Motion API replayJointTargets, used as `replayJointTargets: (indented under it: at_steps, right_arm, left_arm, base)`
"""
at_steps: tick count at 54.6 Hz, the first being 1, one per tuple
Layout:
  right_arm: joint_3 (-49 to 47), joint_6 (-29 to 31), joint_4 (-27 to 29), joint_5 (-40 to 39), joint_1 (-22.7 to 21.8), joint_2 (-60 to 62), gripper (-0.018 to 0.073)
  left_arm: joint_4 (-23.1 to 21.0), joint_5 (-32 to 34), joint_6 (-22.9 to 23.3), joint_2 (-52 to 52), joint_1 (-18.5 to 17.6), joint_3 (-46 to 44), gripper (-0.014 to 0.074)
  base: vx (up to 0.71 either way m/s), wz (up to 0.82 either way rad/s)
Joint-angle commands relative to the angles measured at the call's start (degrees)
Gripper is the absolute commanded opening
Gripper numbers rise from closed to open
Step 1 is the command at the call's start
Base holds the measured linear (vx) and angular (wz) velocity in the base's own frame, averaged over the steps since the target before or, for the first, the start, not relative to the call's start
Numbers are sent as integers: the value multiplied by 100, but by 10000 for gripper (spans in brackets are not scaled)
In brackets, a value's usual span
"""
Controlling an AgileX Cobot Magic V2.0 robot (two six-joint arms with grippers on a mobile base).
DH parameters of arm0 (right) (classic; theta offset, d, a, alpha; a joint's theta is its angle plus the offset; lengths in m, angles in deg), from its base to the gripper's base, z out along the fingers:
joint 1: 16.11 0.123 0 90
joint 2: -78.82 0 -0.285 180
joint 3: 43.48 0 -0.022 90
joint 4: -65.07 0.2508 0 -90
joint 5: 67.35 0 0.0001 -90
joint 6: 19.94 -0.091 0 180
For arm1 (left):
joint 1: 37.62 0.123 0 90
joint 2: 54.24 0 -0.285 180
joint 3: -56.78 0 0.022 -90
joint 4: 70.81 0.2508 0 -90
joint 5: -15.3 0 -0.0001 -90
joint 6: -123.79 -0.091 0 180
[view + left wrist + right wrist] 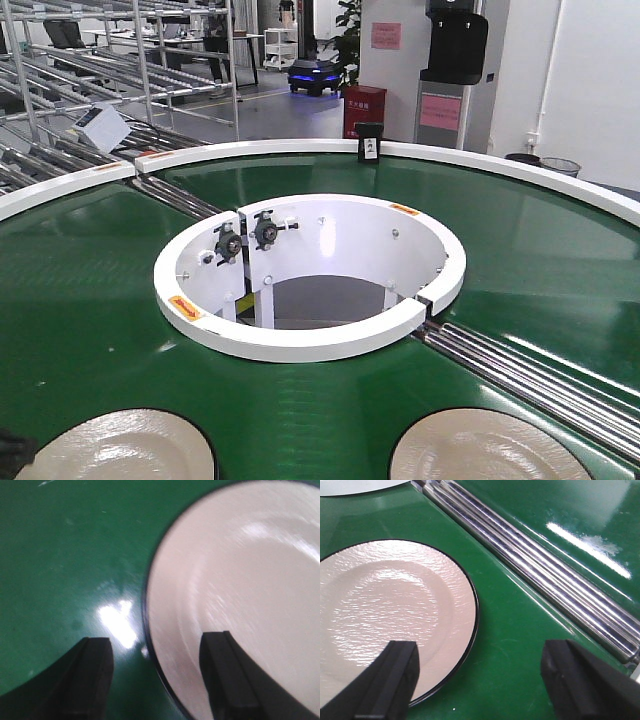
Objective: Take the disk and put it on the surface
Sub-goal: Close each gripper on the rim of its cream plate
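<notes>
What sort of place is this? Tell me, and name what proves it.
Probably a factory or logistics test hall: a green ring-shaped conveyor belt with white rims, metal roller racks behind it, and a blue-lit wheeled transport robot beyond.

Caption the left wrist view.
Open left end effector straddling the dark rim of a cream plate on the green conveyor belt.

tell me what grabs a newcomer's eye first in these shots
The green ring conveyor with its white inner rim fills the front view. Two cream disks sit on it at the bottom edge, the left disk and right disk. The open left gripper and right gripper each straddle a disk's edge.
</notes>
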Motion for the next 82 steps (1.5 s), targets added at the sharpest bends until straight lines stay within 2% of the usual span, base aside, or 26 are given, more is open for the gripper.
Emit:
replayJointTargets:
  at_steps: [1,5,7,15,16,22,26,30,44,47,55,67,76,82]
  right_arm:
    - [-174,-2,-31,-371,4,25,566]
    - [-174,-2,-37,-371,4,25,566]
    - [-174,-2,-48,-371,4,25,566]
    - [-174,21,-53,-371,4,25,566]
    - [-174,21,-53,-371,4,25,566]
    - [-174,21,-53,-371,4,25,566]
    - [-174,18,-68,-371,4,25,566]
    - [-174,18,-68,-371,4,25,566]
    - [-174,18,-68,-371,4,25,566]
    - [-174,18,-68,-371,4,25,566]
    - [-174,18,-68,-378,4,25,566]
    - [-174,18,-68,-412,4,25,565]
    - [-174,18,-68,-472,4,25,565]
    - [-174,18,-68,-499,4,25,565]
  left_arm:
    - [-549,119,-257,-198,380,-513,487]
    - [-1051,100,-784,-427,707,-659,487]
    - [-1462,78,-1149,-528,928,-680,487]
    - [-3011,-141,-3033,-936,1512,-680,487]
    - [-3249,-183,-3383,-988,1542,-680,487]
    - [-4408,-322,-4302,-1235,1636,-680,482]
    - [-4832,-399,-4730,-1402,1630,-680,479]
    - [-5018,-529,-5087,-1534,1630,-680,479]
    - [-5088,-560,-5180,-1960,1630,-680,479]
    - [-5215,-579,-5175,-2028,1625,-680,479]
    - [-5565,-746,-5225,-2234,1440,-680,479]
    - [-5668,-858,-5225,-2295,1231,-680,475]
    - [-5886,-955,-5225,-2295,1169,-680,416]
    - [-5955,-1096,-5225,-2295,1169,-680,344]
  base:
    - [0,0]
    - [0,0]
    - [0,0]
    - [0,0]
    - [0,0]
    - [0,0]
    - [0,0]
    - [0,0]
    - [0,0]
    - [0,0]
    - [0,0]
    - [0,0]
    - [0,0]
    - [0,0]
